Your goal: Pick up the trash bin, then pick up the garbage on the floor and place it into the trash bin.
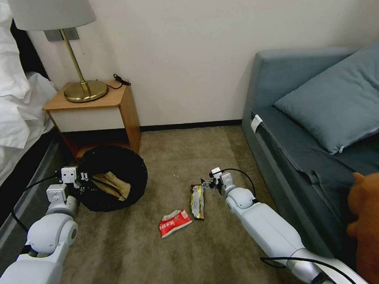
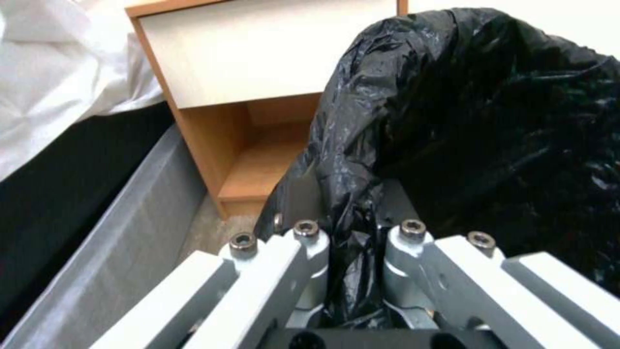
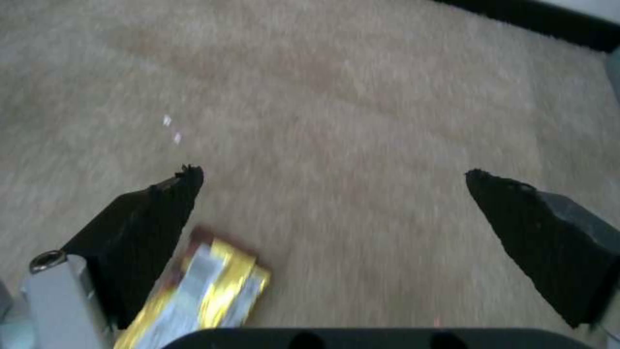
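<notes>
The trash bin [image 1: 115,178], lined with a crinkled black bag [image 2: 491,126], hangs tilted at the left, and my left gripper [image 1: 83,178] is shut on its rim. Crumpled brown paper [image 1: 112,185] lies inside it. On the carpet lie a red-and-white snack packet [image 1: 175,222] and a dark-and-yellow bar wrapper [image 1: 197,201]. My right gripper [image 1: 208,184] stands open just above the wrapper's far end. In the right wrist view the wrapper [image 3: 207,291] lies beside one black fingertip [image 3: 162,203], and the gripper [image 3: 333,179] has bare carpet between its fingers.
A wooden nightstand [image 1: 96,116] with a brass lamp [image 1: 80,79] stands behind the bin, a bed [image 1: 12,108] to its left. A grey-blue sofa [image 1: 314,124] lines the right side, with an orange plush [image 1: 371,226] at its near end.
</notes>
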Tool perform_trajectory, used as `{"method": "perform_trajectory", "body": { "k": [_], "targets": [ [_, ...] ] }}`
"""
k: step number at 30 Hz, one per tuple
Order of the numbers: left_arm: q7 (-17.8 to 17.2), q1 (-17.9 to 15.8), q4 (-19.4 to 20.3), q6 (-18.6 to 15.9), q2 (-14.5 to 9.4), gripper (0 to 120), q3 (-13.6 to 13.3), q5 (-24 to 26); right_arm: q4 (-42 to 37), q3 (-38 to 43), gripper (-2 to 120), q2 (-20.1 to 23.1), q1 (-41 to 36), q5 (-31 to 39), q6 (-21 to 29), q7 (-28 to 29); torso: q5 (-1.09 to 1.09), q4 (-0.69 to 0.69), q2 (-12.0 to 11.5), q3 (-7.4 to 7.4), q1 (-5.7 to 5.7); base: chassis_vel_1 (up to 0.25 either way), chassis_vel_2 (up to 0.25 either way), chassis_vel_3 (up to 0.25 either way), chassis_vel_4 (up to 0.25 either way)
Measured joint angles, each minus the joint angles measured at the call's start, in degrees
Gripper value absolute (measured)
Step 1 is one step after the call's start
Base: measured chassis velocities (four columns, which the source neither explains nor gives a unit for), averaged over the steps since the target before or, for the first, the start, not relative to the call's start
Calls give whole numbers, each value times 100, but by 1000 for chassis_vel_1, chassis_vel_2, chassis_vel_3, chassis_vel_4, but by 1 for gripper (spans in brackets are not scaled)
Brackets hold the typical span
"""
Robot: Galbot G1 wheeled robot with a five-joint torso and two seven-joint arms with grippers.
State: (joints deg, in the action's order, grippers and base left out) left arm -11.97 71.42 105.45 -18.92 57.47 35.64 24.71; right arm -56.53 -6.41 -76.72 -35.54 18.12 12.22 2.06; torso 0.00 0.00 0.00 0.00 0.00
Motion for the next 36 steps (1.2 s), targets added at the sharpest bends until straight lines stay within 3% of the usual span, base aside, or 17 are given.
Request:
{"method": "perform_trajectory", "body": {
  "k": [9,17,27,30,32,36],
  "targets": [
    [3,60,6,2,7,5,25,17,11,-84,100,-14,12,-224,-10,-74,-1,-2,0,1,0,-154,160,164,-156],
    [7,100,1,10,39,5,50,8,53,-143,100,3,69,-370,-9,-365,0,1,0,0,0,-12,22,20,-21],
    [10,112,-4,13,53,5,91,-9,148,-212,100,97,171,-958,-400,-1434,0,0,0,0,0,0,0,0,0],
    [18,141,-7,24,57,5,113,-18,223,-273,100,132,278,-1108,-576,-1948,0,0,0,0,0,0,0,0,0],
    [23,155,-21,27,80,5,121,-23,359,-316,100,136,370,-1301,-898,-2599,0,0,0,0,0,0,0,0,0],
    [37,152,-41,27,114,5,130,-34,409,-382,100,142,390,-1443,-1000,-3020,0,0,0,0,0,0,0,0,0]
  ]
}}
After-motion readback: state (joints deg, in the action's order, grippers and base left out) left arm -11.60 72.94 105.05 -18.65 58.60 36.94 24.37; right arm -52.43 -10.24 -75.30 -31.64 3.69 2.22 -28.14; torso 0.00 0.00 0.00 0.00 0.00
